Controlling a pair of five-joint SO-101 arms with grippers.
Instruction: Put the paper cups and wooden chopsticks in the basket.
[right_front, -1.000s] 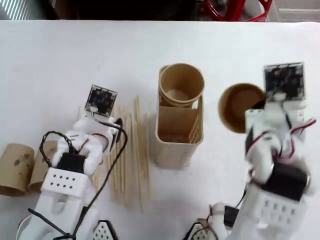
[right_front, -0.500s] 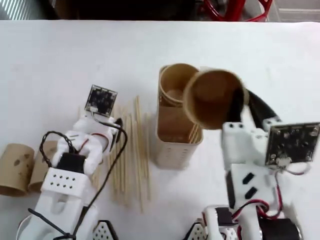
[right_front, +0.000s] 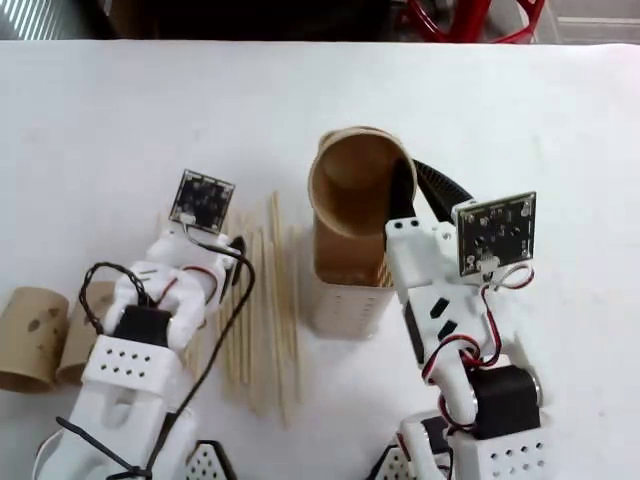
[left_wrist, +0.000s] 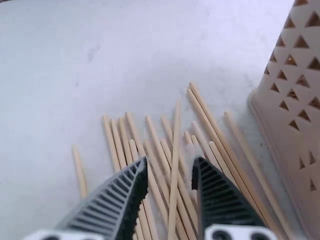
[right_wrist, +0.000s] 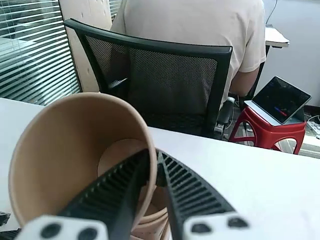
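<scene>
My right gripper (right_wrist: 154, 156) is shut on the wall of a brown paper cup (right_wrist: 75, 150), one finger inside and one outside. In the high view this cup (right_front: 355, 185) hangs tilted over the far end of the beige basket (right_front: 350, 300), with the right gripper (right_front: 405, 205) at its rim. Stacked cups (right_wrist: 150, 222) sit in the basket just below it. Wooden chopsticks (right_front: 265, 300) lie scattered left of the basket. My left gripper (left_wrist: 170, 165) is open low over the chopsticks (left_wrist: 200, 107), with one stick running between its fingers, and the basket (left_wrist: 295, 100) is beside it.
Two more paper cups (right_front: 30, 335) (right_front: 82, 330) lie on their sides near the table's front left, beside the left arm. A black chair (right_wrist: 165, 75) and a red stool (right_wrist: 270, 127) stand beyond the far edge. Bare white table stretches across the back.
The right arm lifted the cup from the table right of the basket and swung it left, over the basket's far end. The left arm stayed still.
</scene>
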